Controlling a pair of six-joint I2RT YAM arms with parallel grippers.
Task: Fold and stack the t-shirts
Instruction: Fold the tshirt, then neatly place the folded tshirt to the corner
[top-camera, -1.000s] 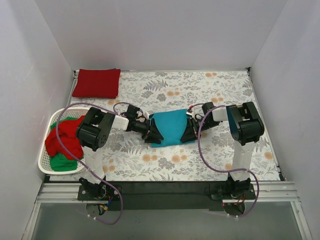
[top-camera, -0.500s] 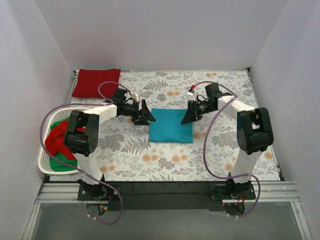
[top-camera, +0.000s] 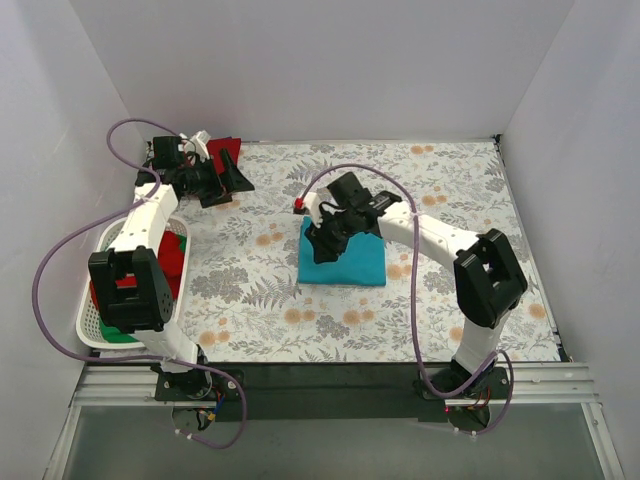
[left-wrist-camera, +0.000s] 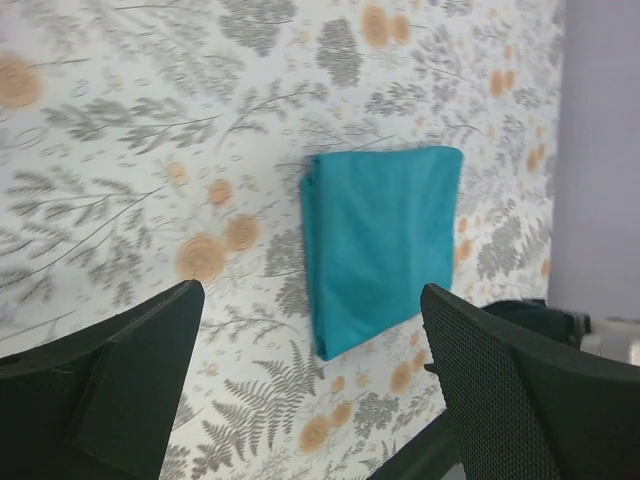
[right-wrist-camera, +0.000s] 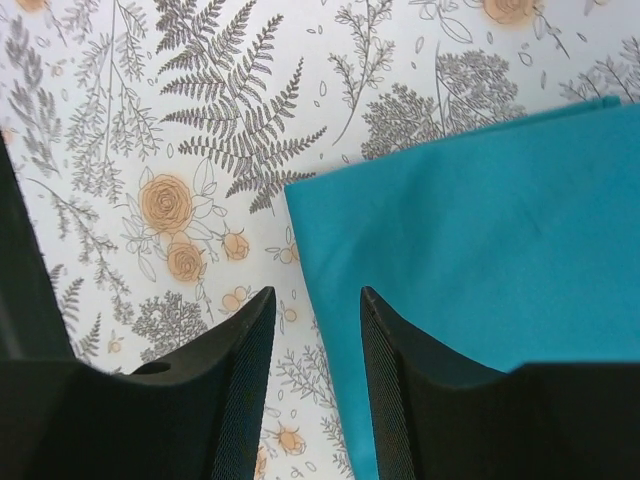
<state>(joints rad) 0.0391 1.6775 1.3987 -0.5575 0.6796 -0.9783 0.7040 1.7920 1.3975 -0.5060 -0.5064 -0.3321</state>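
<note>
The teal t-shirt (top-camera: 350, 262) lies folded flat near the middle of the tabletop (top-camera: 450, 180), on the floral tablecloth. In the overhead view its outline is close to square, so we assign it no definite long axis. Its edges run roughly parallel to the tabletop edges.

The right pincer (top-camera: 325, 243) hangs directly over the shirt's left edge. In the right wrist view the jaws stand at a narrow gap. The shirt's corner shows below and between them, and no cloth is clamped. We therefore treat this pincer as empty.

The left pincer (top-camera: 228, 178) is well apart from the teal shirt, at the far-left corner of the tabletop. It sits just beside a folded red t-shirt (top-camera: 230, 148), which it partly hides from above. Its jaws stand wide and hold nothing. Its wrist view looks back across the cloth toward the teal shirt.

More loose t-shirts (top-camera: 172, 272) sit in the laundry basket (top-camera: 88, 330) at the left edge, beside the left arm.

We judge the fold of the teal shirt complete and stacking as the step in hand. The stack site lies to the left of and beyond the teal shirt. The right arm is much the nearer to that shirt, and the left arm the nearer to the red one. A lift by one edge alone could let the folded layers fall open.
</note>
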